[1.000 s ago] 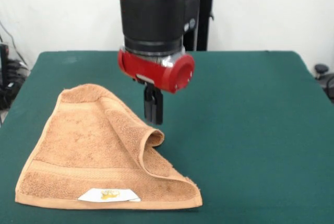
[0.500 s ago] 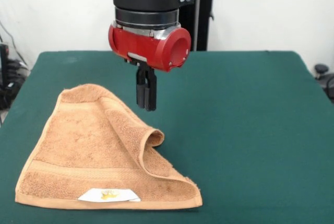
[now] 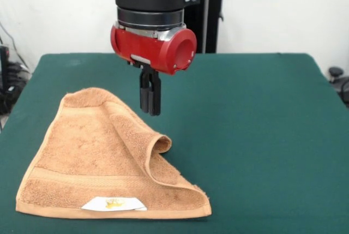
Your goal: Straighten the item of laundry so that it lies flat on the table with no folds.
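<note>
The item of laundry (image 3: 92, 157), an orange-tan terry towel, lies at the near left of the dark green table (image 3: 256, 130). One corner is folded over diagonally onto the towel, and the fold ends in a raised curl (image 3: 159, 144) on its right side. A white label with a yellow mark (image 3: 114, 204) sits on the near border. My gripper (image 3: 150, 111) hangs in the air above and a little behind the curl. Its black fingers are together, with nothing held. It does not touch the towel.
A black stand (image 3: 211, 10) rises behind the table's far edge. Dark cables and gear (image 3: 8, 81) lie off the table's left side, and a small black wheel (image 3: 335, 73) shows off its right side.
The gripper has risen slightly higher above the towel. The towel has not moved.
</note>
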`<state>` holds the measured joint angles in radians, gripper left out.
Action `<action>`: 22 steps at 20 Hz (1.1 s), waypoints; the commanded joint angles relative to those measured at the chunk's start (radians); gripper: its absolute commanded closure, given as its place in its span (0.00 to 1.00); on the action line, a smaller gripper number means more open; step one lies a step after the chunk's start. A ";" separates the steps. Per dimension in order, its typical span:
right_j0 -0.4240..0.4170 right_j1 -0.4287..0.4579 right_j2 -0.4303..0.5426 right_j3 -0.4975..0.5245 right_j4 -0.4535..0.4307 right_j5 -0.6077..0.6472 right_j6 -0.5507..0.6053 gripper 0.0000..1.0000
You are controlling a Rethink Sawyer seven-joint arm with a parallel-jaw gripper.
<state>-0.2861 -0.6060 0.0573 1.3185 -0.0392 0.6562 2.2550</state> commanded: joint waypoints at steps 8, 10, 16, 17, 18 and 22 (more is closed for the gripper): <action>0.025 0.114 0.019 0.134 -0.013 -0.039 0.099 1.00; 0.027 0.124 0.018 0.130 -0.012 -0.046 0.105 1.00; 0.026 0.152 0.025 0.124 -0.006 -0.057 0.107 1.00; 0.026 0.158 0.026 0.123 -0.006 -0.068 0.110 1.00; 0.027 0.163 0.027 0.123 -0.005 -0.079 0.112 1.00; 0.029 0.176 0.026 0.119 -0.005 -0.100 0.117 1.00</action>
<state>-0.2877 -0.5180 0.0573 1.3183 -0.0394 0.6224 2.2550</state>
